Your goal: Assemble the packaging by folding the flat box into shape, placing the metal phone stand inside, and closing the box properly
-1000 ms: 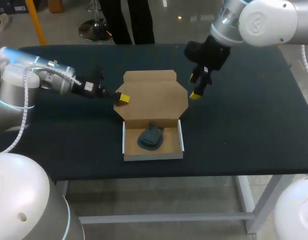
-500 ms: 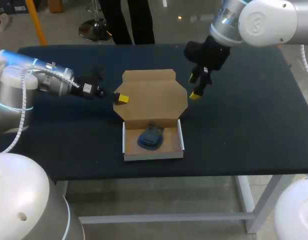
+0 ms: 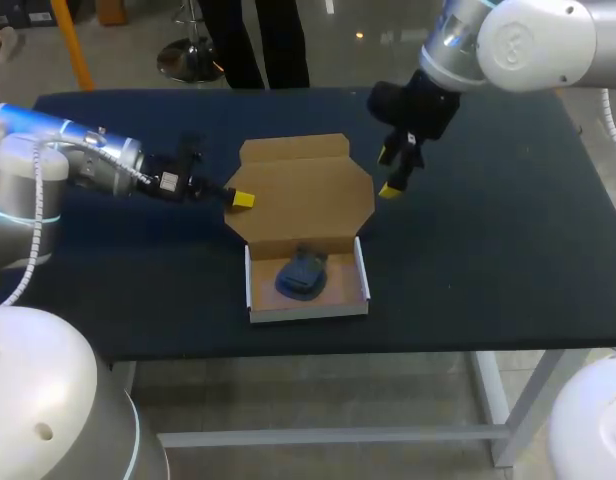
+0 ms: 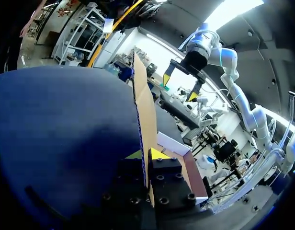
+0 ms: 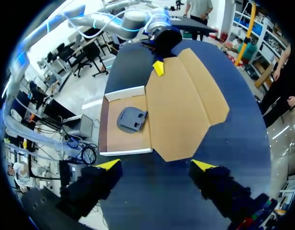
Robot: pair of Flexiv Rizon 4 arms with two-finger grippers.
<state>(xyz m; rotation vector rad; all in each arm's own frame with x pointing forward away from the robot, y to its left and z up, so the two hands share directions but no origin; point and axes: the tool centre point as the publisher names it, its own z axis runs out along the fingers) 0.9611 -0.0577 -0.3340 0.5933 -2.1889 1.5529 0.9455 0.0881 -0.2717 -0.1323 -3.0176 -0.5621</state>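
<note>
Cardboard takes up the middle of the dark table (image 3: 488, 250). The box (image 3: 308, 310) sits toward the front edge. Its shallow, white-walled base is open at the top, and its brown lid (image 3: 308, 190) is spread out behind it, still joined along the back wall. The grey-blue phone stand (image 3: 301, 275) lies inside the base, nearer the hinge side than the front wall.

My left claw (image 3: 240, 199) comes in from the left and is clamped on the lid's left edge. On its wrist camera the lid (image 4: 145, 103) runs edge-on through the left claw (image 4: 147, 154), with a yellow-tipped finger pressed against each face. From overhead, one yellow tip shows on top of the card at that corner.

My right claw (image 3: 389, 172) hangs above the table just beside the lid's right edge. On its own camera, the right claw (image 5: 156, 165) has its fingers spread wide with nothing between them. Ahead of them lie the lid (image 5: 181, 100), the box (image 5: 126, 152) and the phone stand (image 5: 132, 119).
</note>
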